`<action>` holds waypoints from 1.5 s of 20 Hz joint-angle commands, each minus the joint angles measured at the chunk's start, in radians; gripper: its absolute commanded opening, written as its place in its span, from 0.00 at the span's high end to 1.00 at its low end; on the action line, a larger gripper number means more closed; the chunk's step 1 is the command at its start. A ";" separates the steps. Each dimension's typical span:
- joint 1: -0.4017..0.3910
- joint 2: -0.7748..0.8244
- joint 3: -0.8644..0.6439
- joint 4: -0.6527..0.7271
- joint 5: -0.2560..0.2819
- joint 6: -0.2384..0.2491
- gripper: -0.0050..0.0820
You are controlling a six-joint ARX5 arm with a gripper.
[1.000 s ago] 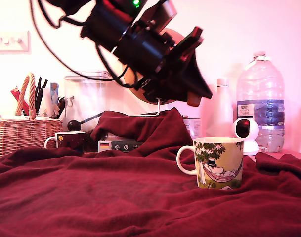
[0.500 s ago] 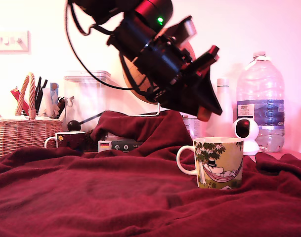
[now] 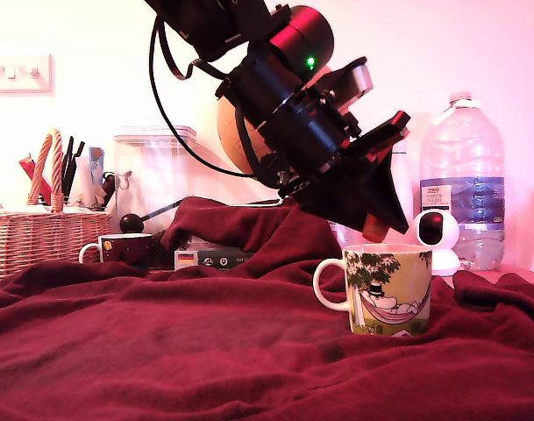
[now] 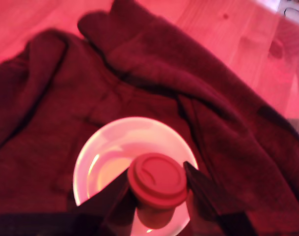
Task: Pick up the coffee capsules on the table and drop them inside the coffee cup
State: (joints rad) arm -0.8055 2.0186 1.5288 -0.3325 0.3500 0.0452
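Both views show the pincer (image 4: 156,189) clamped on a capsule (image 4: 157,179) above the mug's (image 4: 105,152) mouth.

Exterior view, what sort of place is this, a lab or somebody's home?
Probably a home, maybe a kitchen counter: a wicker basket of utensils, a big water bottle, a wall switch, and a fleece blanket over the table.

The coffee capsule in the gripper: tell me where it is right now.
The capsule is clamped in the gripper, directly above the open mouth of the coffee cup. In the exterior view it hangs right of centre, just over the cup's rim.
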 commanded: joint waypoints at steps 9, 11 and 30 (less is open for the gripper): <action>-0.007 0.019 -0.001 0.018 0.002 0.009 0.71; -0.007 0.019 -0.001 0.018 0.001 0.008 0.71; 0.008 -0.004 0.000 -0.044 0.062 0.010 0.44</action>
State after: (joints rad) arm -0.8021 2.0186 1.5288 -0.3763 0.4019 0.0471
